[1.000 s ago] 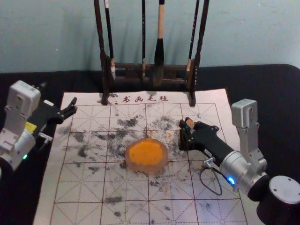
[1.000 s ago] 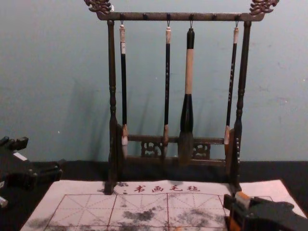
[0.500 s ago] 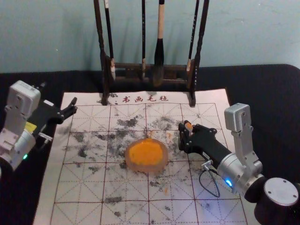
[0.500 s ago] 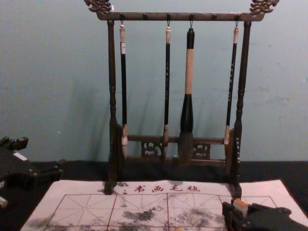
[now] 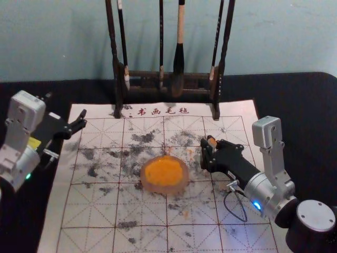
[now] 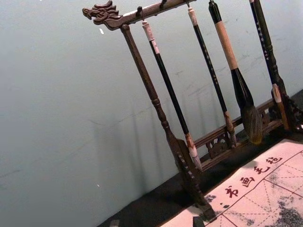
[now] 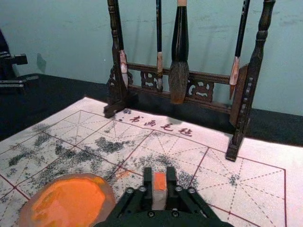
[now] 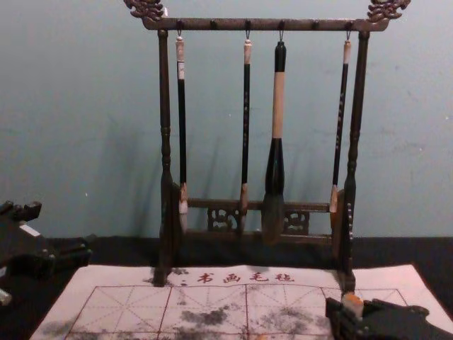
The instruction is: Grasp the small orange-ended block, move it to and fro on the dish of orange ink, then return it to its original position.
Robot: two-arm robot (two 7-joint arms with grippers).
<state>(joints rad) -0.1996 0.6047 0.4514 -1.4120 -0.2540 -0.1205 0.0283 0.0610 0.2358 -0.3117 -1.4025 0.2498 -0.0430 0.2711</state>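
Across the far edge of the pale mat (image 5: 89,211) we read red characters (image 5: 163,111), 书画毛毡. In the chest view we see fine writing down the slim brush (image 8: 246,117) second from the left, too small for us to make out, and a small white label (image 8: 181,70) on the leftmost brush (image 8: 181,134). A yellow label (image 5: 33,143) sits on the left arm; we can't read it.

Our right hand (image 5: 207,149) is closed on the small block (image 5: 212,142), gripping it from both sides, to the right of the dish (image 5: 171,190) and apart from it, over the mat. The block's orange end faces up; its lower part is hidden by the hand in the head view, and we can't tell whether its bottom touches the mat. Orange ink (image 5: 164,171) covers most of the dish.

Our left hand (image 5: 66,105) is parked at the left, wide open with nothing between its fingers, and partly cut off in the chest view. Behind the mat the brush stand (image 8: 255,25) rises from the dark-covered bench (image 5: 305,100); the head view crops its top.
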